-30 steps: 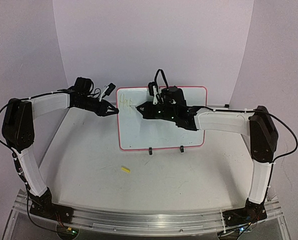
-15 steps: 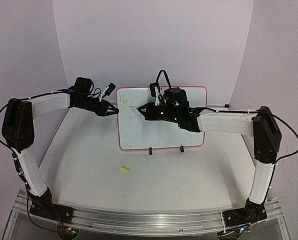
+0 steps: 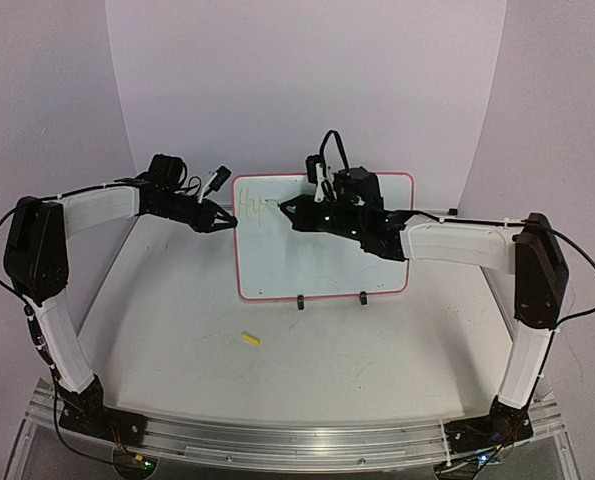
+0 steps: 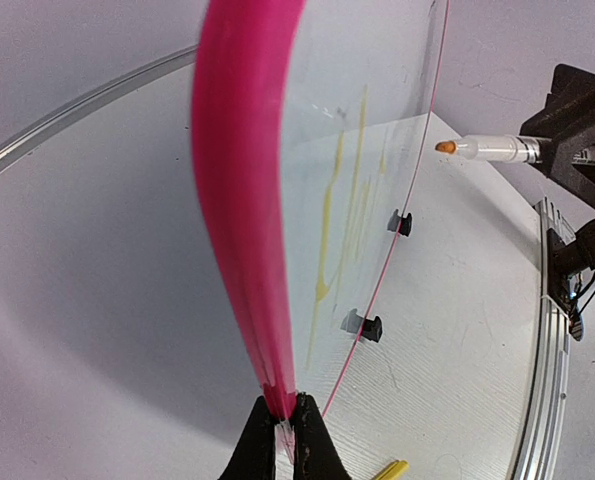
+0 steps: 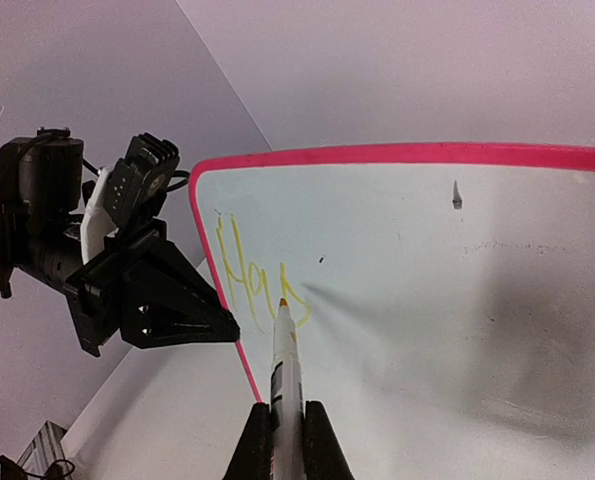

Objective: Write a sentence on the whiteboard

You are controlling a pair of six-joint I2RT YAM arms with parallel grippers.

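Nearest my bases, a small yellow piece (image 3: 250, 339) lay on the white surface (image 3: 377, 360), too small to identify. Beyond it the large white rectangular whiteboard (image 3: 327, 265), pink-bordered, stood upright on black clip feet (image 3: 299, 301). My left end effector (image 4: 287, 425) pinched its left edge. My right end effector (image 5: 287, 420) gripped a white marker (image 5: 286, 365), tip by the faint yellow handwritten sentence (image 5: 249, 280), only a few letters showing at the top-left; contact I could not tell.
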